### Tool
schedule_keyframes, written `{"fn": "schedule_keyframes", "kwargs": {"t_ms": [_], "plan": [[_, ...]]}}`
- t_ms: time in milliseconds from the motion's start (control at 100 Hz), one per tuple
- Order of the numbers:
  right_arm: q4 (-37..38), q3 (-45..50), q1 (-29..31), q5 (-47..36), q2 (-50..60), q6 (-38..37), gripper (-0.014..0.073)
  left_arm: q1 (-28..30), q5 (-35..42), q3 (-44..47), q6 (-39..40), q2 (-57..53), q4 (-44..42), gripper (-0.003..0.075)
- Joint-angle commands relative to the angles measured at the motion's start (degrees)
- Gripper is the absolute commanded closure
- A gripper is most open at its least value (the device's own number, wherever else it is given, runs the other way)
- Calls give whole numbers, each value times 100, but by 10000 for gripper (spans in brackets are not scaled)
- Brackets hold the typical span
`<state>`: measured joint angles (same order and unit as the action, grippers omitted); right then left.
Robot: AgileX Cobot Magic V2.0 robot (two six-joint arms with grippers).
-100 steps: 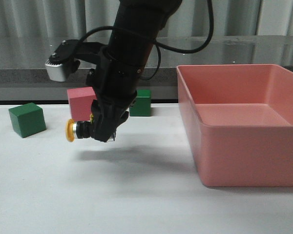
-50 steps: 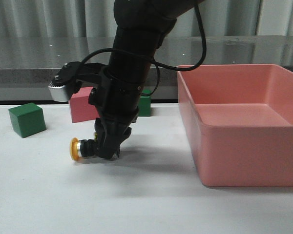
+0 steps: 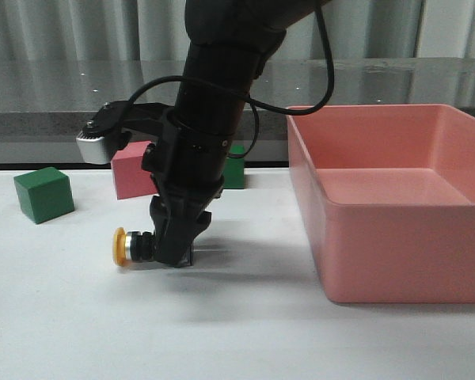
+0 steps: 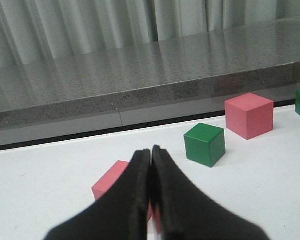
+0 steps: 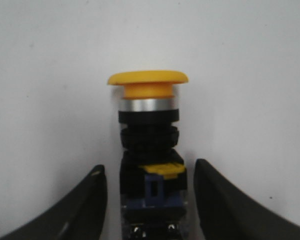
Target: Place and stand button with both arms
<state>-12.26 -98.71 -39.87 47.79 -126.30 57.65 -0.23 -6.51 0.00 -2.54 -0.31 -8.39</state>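
The right arm (image 3: 210, 119) is angled steeply down to the surface (image 3: 79, 317). Its fingers (image 5: 150, 200) are parted, with gaps visible on both sides of the button (image 5: 149, 150), which lies on its side between them, cap pointing away. The left fingers (image 4: 151, 200) are pressed together, empty.

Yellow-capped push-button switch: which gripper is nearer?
Right. The right gripper has its fingers on either side of the yellow-capped push-button switch; the left gripper is shut elsewhere, button out of its view.

Evenly lit, soft shadow on counter (image 3: 222, 332) beneath arm (image 3: 198, 150); slightly blurred fingers (image 4: 140, 200) close to lens.
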Motion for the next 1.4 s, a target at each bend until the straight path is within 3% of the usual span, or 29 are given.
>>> {"fn": "schedule_keyframes", "kwargs": {"t_ms": [0, 210, 450, 540, 660, 780, 900, 1060, 1220, 1390], "plan": [[-140, -183, 14, -73, 378, 41, 125, 9, 440, 254, 54, -165, 54, 739], [-135, -282, 53, 58, 679, -207, 104, 9, 440, 254, 54, -165, 54, 740], [-135, -767, 420, 530, 1490, -1215, 144, 9, 440, 254, 54, -165, 54, 740], [-135, -798, 745, 605, 1832, -1714, 264, 9, 440, 254, 54, -165, 54, 739], [-140, -784, 1290, 722, 2167, -2208, 502, 9, 440, 254, 54, -165, 54, 739], [-193, -573, 1846, 532, 2472, -2366, 646, 9, 440, 254, 54, -165, 54, 739], [-228, 113, 2236, 28, 2898, -2513, 708, 9, 440, 254, 54, -165, 54, 739], [-228, 1699, 2620, -1382, 3861, -2769, 706, 9, 440, 254, 54, -165, 54, 739], [-228, 3487, 2722, -2696, 5049, -3063, 706, 9, 440, 254, 54, -165, 54, 739], [-234, 4968, 2722, -3352, 6185, -3298, 706, 9, 440, 254, 54, -165, 54, 740]]}}
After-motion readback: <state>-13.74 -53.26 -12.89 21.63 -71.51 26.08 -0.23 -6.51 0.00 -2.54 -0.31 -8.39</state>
